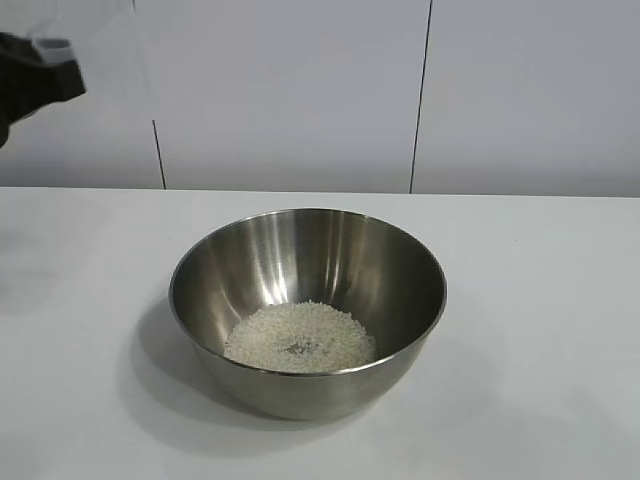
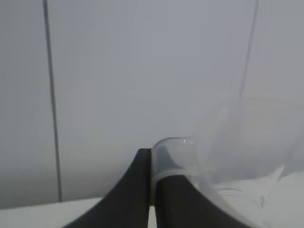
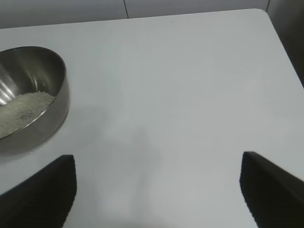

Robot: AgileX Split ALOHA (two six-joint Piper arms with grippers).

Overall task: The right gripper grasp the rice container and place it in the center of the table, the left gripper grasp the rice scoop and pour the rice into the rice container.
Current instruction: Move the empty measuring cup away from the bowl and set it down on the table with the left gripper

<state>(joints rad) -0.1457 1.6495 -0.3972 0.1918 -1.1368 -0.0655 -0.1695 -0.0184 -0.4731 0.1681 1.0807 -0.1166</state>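
At upper left of the exterior view the left gripper [image 1: 40, 75], jaws pinched tight on the rice scoop [image 1: 52, 45], should lower it to the table; the rice container [image 1: 307, 305] sits mid-frame holding the rice [image 1: 300, 338]; the right gripper [image 3: 156, 190] waits wide, empty.

exterior: you face the rice container [image 1: 307, 310] closely, slightly from above.
left wrist: you look level at the wall.
right wrist: you look down across the table [image 3: 190, 85]; container shared.

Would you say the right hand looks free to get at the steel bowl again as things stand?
Probably yes: the right hand is open, and only bare table lies between it and the rice container. The left hand, gripping the rice scoop, is off to the side.
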